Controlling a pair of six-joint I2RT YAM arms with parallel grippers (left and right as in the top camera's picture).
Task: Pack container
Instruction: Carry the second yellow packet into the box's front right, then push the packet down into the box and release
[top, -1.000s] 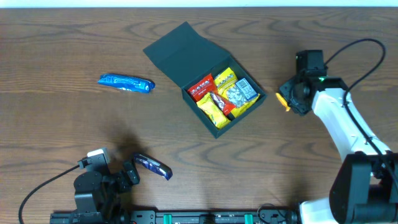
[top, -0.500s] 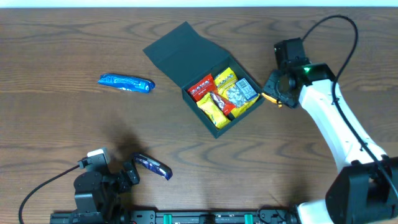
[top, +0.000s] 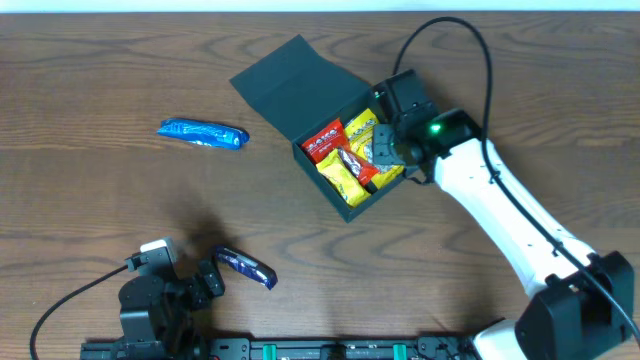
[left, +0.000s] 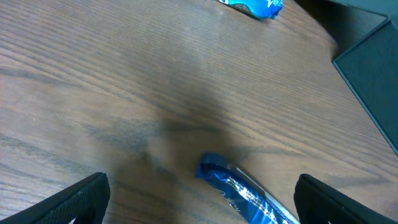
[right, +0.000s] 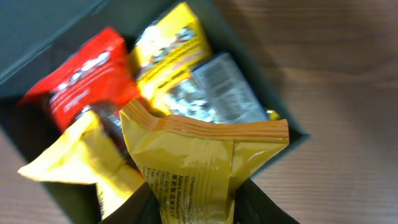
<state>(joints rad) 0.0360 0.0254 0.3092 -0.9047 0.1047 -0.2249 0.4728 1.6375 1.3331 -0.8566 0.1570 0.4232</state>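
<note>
The dark teal container (top: 272, 82) lies open at the table's middle back, its flap lid laid back to the upper left. Red and yellow snack packets (top: 335, 150) fill it. My right gripper (top: 385, 142) hangs over the container's right part, shut on a yellow snack packet (right: 202, 165) with an orange top edge, held above the packed packets (right: 93, 78). My left gripper (left: 199, 202) is open near the front left, its fingers above the table beside a dark blue packet (left: 249, 193), which also shows in the overhead view (top: 246, 267).
A light blue packet (top: 203, 133) lies on the wooden table left of the container; it also shows at the top of the left wrist view (left: 252, 5). The container's lid edge (left: 367, 68) shows at the right there.
My right arm has swung left from beside the container to over its right part, carrying the yellow packet. The left arm and the blue packets have not moved.
</note>
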